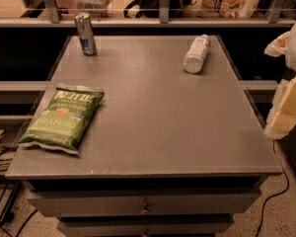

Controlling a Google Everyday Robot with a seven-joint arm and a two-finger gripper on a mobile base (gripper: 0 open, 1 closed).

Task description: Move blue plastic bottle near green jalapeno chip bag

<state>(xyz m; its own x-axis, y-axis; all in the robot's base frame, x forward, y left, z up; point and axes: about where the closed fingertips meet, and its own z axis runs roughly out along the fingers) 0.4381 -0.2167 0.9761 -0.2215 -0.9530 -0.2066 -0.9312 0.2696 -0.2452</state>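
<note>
— Where is the blue plastic bottle (196, 55)?
— Lying on its side at the far right of the desk (148, 127), white cap pointing away. It is well apart from the green jalapeno chip bag (64, 116), which lies flat at the near left.
— And the pincer (288, 105)?
— At the right edge of view, beyond the desk's side. It is open. A silver-and-blue can (85, 33) stands upright at the far left.

A grey table (158, 117) with drawers (145, 204) beneath its top is seen in the middle. Behind it, a dark ledge with metal posts (164, 4) is set. The speckled floor (291, 216) is crossed by black cables (0, 154). The room is dimly, warmly lit.
</note>
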